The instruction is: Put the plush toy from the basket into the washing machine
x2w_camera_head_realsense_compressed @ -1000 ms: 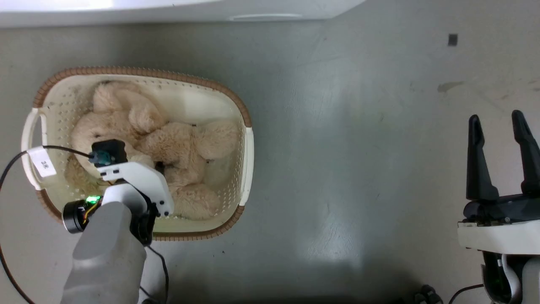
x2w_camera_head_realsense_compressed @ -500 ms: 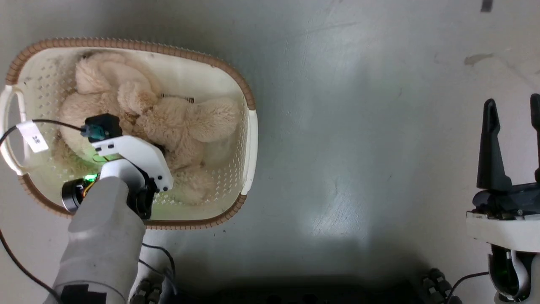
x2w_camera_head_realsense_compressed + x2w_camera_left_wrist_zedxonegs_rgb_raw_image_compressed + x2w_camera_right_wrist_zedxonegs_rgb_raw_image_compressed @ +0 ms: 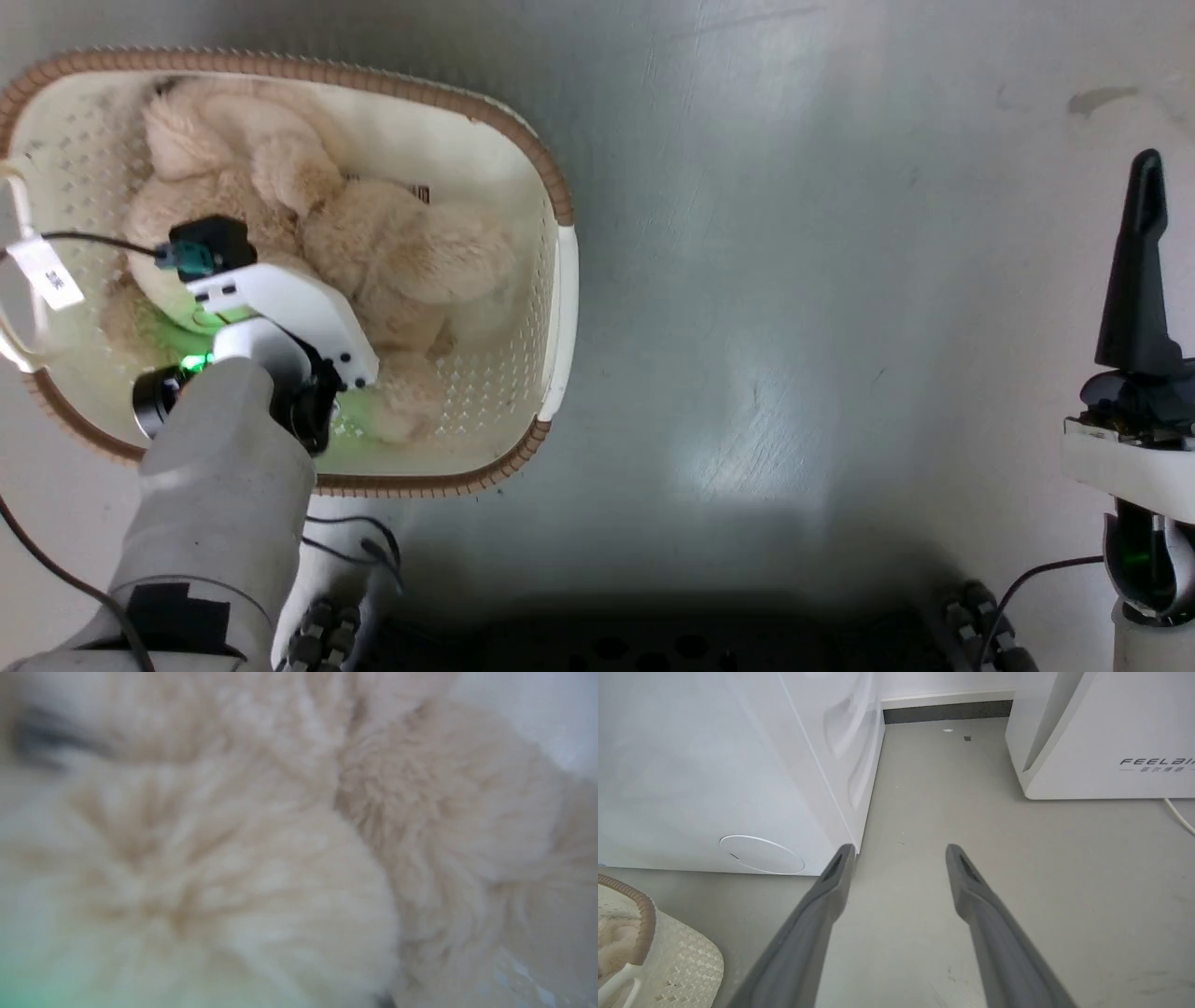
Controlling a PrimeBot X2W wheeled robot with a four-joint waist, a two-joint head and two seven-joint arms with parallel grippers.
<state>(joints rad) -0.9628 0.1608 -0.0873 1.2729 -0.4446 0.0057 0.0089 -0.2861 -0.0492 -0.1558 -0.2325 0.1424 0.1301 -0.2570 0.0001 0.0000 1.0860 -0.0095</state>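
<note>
Right wrist view: white washing machine (image 3: 714,765) stands on the grey floor (image 3: 924,905), with the basket (image 3: 560,280) near its front. Plush toy (image 3: 401,252) lies curled inside the basket, filling most of it. Left pincer (image 3: 271,308) is down against the fur; spread cannot be told. Right pincer (image 3: 899,849) is wide and empty over bare floor.

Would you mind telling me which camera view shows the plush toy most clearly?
The head view: the plush toy lies in the basket, mostly visible. Left wrist: blurred close-up fur. Right wrist: a sliver.
</note>
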